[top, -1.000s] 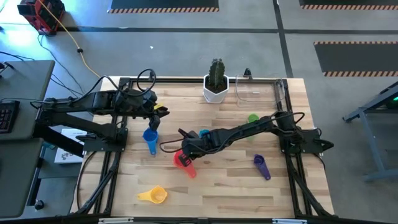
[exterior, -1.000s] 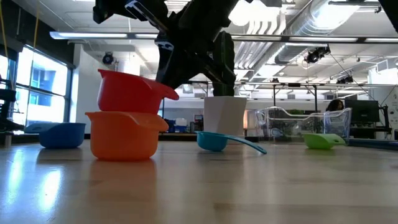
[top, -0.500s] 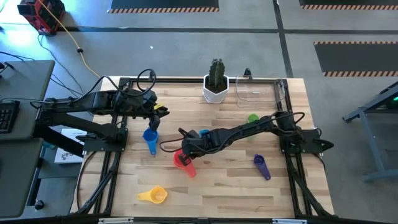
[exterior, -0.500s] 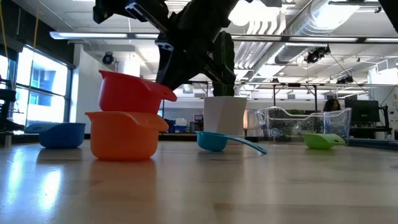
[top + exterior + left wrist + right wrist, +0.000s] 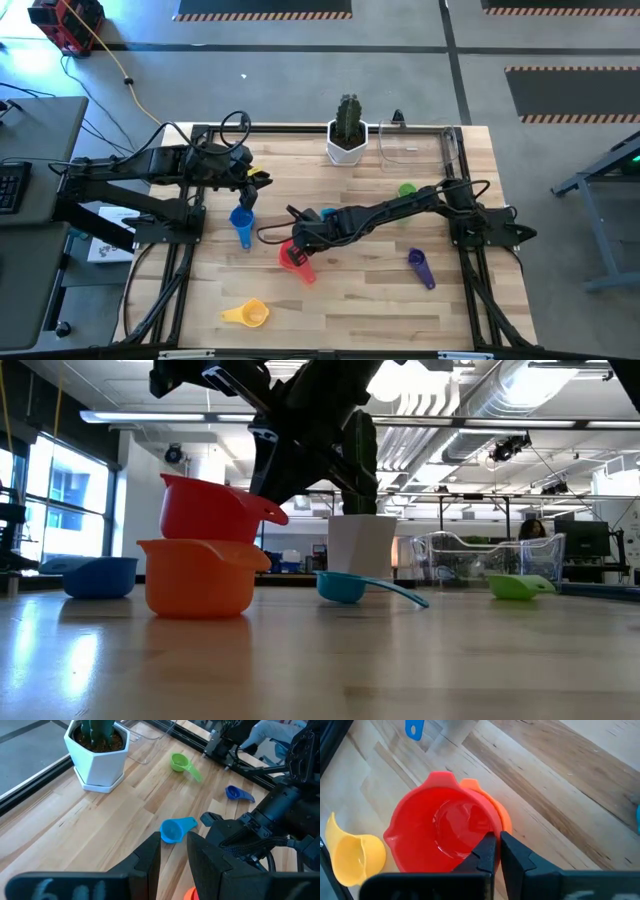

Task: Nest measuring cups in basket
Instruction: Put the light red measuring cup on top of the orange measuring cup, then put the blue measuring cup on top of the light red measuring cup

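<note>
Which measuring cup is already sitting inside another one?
The red cup: it sits in the orange cup, under the right end effector. The other cups in view lie singly on the table.

orange cup [image 5: 497, 807]: mostly hidden under red cup [image 5: 442, 832] | yellow cup [image 5: 350, 855]: fully in frame

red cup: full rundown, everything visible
The red cup is glossy plastic, round, with pour spouts on its rim. It sits upright and empty, nested in the orange cup, its bowl rising above the orange rim, mid-table. The right end effector is closed on its near rim. Its handle is visible.
</note>
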{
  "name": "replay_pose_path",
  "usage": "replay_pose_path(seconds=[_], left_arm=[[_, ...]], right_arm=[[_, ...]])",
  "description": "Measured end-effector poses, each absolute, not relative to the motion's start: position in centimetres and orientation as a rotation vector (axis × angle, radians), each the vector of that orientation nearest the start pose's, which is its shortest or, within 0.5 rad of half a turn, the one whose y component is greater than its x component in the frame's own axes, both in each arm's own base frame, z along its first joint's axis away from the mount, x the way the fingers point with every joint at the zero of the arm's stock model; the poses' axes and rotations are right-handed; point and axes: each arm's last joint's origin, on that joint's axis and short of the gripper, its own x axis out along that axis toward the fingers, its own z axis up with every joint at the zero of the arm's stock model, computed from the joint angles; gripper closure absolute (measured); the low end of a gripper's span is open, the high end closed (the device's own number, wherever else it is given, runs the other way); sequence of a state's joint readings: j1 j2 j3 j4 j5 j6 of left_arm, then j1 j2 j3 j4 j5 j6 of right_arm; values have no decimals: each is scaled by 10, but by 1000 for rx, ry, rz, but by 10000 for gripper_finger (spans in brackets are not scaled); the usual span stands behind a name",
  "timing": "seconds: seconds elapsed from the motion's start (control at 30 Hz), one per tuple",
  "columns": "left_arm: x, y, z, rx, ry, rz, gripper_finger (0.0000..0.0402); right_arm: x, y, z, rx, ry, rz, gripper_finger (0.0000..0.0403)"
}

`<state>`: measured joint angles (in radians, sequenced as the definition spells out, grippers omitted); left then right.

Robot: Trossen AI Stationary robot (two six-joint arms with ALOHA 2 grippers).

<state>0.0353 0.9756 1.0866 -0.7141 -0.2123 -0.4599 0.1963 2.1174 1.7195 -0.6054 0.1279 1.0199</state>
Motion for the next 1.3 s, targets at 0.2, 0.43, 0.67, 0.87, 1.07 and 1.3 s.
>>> replay_pose_path(seconds=[0.2,0.43,0.67,0.87,1.07,1.3], left_arm=[[188,13,354,-390,535,373,316],[188,13,354,-390,535,373,316],[185,13,351,-399,571,385,316],[174,12,339,-504,719,474,316],[165,13,331,-628,786,610,316],[164,13,308,-780,803,768,316]], right_arm=[[451,81,208,791,929,-425,348],[452,78,208,793,930,-425,346],[450,74,217,788,926,-391,346],[443,64,243,750,887,-341,346],[432,49,271,695,848,-325,346],[413,31,299,620,838,-310,346]])
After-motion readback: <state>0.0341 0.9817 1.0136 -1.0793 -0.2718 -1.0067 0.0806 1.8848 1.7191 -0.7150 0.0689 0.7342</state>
